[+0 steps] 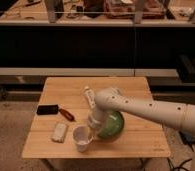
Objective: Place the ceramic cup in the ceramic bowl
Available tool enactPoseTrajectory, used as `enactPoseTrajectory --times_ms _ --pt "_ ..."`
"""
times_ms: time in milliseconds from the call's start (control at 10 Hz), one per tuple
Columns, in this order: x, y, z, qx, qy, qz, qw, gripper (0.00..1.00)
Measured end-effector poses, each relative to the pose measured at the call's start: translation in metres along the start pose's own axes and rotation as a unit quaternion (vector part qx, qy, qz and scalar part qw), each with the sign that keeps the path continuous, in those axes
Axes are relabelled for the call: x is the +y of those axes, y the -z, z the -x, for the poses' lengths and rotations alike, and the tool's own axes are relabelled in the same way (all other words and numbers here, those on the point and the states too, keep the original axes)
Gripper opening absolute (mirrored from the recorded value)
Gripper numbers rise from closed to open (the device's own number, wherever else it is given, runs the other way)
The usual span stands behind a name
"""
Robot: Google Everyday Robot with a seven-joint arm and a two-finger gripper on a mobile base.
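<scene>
Ceramic cup (pixel 81 138) upright on the tabletop (pixel 136 142) near its front edge, just beside the ceramic bowl (pixel 112 126), whether touching cannot be told; gripper (pixel 93 128) closed on the cup's bowl-side rim, between cup and bowl; whitish block (pixel 59 132) near, on the cup's far side. For a sound step: lift straight up until the base clears the bowl's dark rim; carry across to the green centre; lower upright before letting go.
</scene>
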Motion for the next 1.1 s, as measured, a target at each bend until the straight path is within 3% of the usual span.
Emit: enactPoseTrajectory --times_ms 400,600,700,900,1100 --pt "-0.02 0.034 -0.012 0.021 0.001 -0.042 0.9989 0.0" --pt "-0.021 0.062 -0.032 0.059 -0.012 -0.062 0.9963 0.0" --pt "-0.017 0.08 -0.049 0.092 -0.024 -0.073 0.9928 0.0" --pt "-0.002 0.122 -0.079 0.16 -0.047 -0.091 0.9818 0.0" --pt "0.013 0.145 -0.085 0.184 -0.066 -0.095 0.976 0.0"
